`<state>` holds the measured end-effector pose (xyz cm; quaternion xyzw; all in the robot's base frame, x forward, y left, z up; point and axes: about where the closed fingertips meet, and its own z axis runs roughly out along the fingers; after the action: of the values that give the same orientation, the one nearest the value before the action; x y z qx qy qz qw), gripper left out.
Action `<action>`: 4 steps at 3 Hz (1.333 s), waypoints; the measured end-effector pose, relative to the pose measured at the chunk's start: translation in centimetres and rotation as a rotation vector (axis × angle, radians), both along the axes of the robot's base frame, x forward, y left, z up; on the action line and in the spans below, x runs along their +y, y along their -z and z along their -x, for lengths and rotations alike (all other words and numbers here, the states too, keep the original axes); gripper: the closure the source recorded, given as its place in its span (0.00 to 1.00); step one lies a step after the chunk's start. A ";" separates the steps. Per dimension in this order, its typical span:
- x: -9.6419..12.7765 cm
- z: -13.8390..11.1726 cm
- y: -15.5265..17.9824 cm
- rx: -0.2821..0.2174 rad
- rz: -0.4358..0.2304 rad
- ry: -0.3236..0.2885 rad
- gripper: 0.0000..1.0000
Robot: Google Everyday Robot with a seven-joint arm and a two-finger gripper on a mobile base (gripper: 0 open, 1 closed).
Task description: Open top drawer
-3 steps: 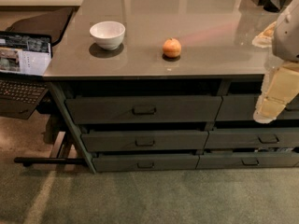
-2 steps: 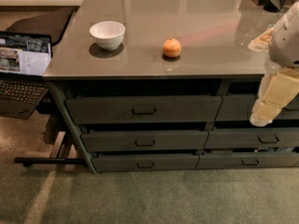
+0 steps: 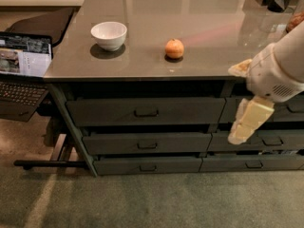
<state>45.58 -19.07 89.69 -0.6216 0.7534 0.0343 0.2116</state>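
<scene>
The top drawer (image 3: 109,112) is shut, just under the desk (image 3: 142,65) edge at the head of the left stack. Its handle (image 3: 146,112) is at the middle of the front. The tool (image 3: 243,125) hangs at about 3 o'clock from that handle and well apart from it, in front of the right stack. It has hold of nothing. It is open.

The step in hand, as I judge it, is the reach to the handle. The tool should travel toward 9 o'clock, keep below the desk edge, and come square to the front, level with the handle. It should take the handle itself, not the drawer's lip. The pull should then run straight out without lifting, since a skewed pull may jam a wide, shallow drawer. The second handle (image 3: 147,146), at 6 o'clock from the right one, looks the same and is the likely mistake. The bowl (image 3: 109,34) and orange (image 3: 174,48) lie on top of the desk, clear of that path.

The arm (image 3: 285,61) covers only part of the top right drawer. The tool shows two pale fingers, spread wide apart. The handle is dark on a dark front, so I cannot tell how far it stands off. The drawer's inside is unseen. At 9 o'clock a laptop (image 3: 23,61) is cut off by the picture's edge.
</scene>
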 end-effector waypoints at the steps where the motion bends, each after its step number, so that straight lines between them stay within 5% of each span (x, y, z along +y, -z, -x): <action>1: 2.7 -1.7 4.2 -0.004 -0.071 -0.047 0.00; 3: 8.2 -4.9 11.7 -0.002 -0.208 -0.110 0.00; 4: 8.3 -4.9 11.7 -0.004 -0.211 -0.112 0.00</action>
<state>50.52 -10.81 77.95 -0.6370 0.7094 0.1239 0.2750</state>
